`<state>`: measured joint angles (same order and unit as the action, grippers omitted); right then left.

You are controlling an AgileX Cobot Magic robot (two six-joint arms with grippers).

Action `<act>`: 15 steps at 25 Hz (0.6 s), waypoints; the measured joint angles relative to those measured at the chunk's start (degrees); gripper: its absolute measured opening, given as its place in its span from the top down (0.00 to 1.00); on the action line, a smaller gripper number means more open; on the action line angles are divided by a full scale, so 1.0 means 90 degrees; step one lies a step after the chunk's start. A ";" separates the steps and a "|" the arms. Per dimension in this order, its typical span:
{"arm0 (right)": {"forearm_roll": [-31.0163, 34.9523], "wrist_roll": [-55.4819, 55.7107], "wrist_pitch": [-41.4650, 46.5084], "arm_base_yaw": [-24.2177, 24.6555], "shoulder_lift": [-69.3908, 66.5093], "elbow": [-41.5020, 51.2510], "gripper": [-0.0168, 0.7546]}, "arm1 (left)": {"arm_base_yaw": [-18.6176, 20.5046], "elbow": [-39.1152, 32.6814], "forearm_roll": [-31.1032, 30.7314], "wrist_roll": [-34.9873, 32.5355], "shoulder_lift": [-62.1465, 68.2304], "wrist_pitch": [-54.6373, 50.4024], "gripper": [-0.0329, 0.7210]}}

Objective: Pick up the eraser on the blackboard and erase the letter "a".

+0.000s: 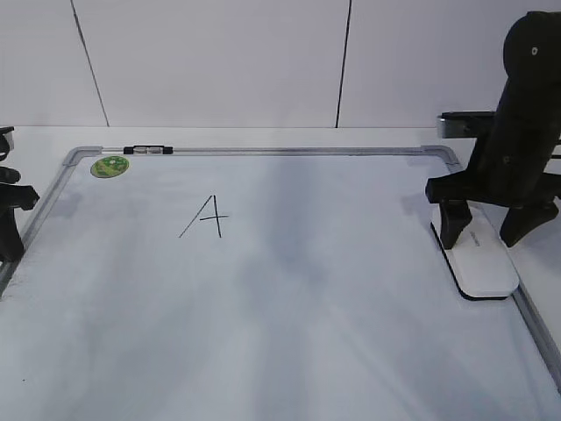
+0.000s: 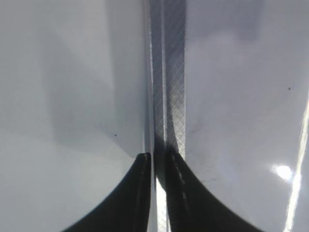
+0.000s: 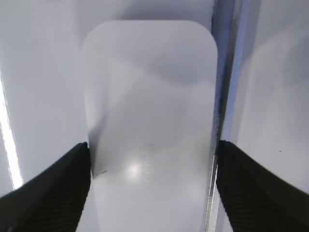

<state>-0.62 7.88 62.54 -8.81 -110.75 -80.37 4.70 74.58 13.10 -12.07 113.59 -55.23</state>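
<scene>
At the desk's right edge, the exterior view shows the right gripper [image 1: 488, 230] open astride the eraser [image 1: 479, 260] on the blackboard [image 1: 289, 316]. Wrist view: fingers [image 3: 46, 191] flank it; close squarely. Left gripper [image 2: 155, 193] nearly closed, empty.

A robot test bench in a lab-like room.

A plain white counter [image 1: 263, 137] carries a large whiteboard [image 1: 289, 316] with a silver-grey frame and a round green sticker [image 1: 110, 167], laid flat rather than hung on a wall. Behind it stand bare white wall panels [image 1: 210, 61] split by thin dark seams, with no furniture, decoration or household goods in sight. Black robot arms frame the scene at both edges: one [image 1: 517, 132] rises on the right, another [image 1: 10, 210] shows partly at the left. The even, shadow-soft lighting and stripped-down surfaces fit a staged setup for machine trials rather than a home, shop or classroom.
</scene>
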 joint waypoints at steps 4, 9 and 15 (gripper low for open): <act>-0.0052 0.0058 0.0015 0.0000 0.0000 -0.0015 0.15 | 0.0000 0.0000 0.0000 0.0000 0.0000 0.0000 0.85; -0.0141 0.0068 0.0458 0.0000 0.0000 -0.0490 0.17 | 0.0000 0.0000 0.0000 0.0000 0.0000 0.0000 0.85; -0.0111 -0.0145 0.0756 0.0000 0.0412 -0.0852 0.21 | 0.0000 0.0000 -0.0027 0.0000 0.0000 -0.0012 0.83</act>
<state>-1.62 6.57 69.35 -8.81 -107.04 -88.03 4.70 74.58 12.86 -12.07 113.59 -55.34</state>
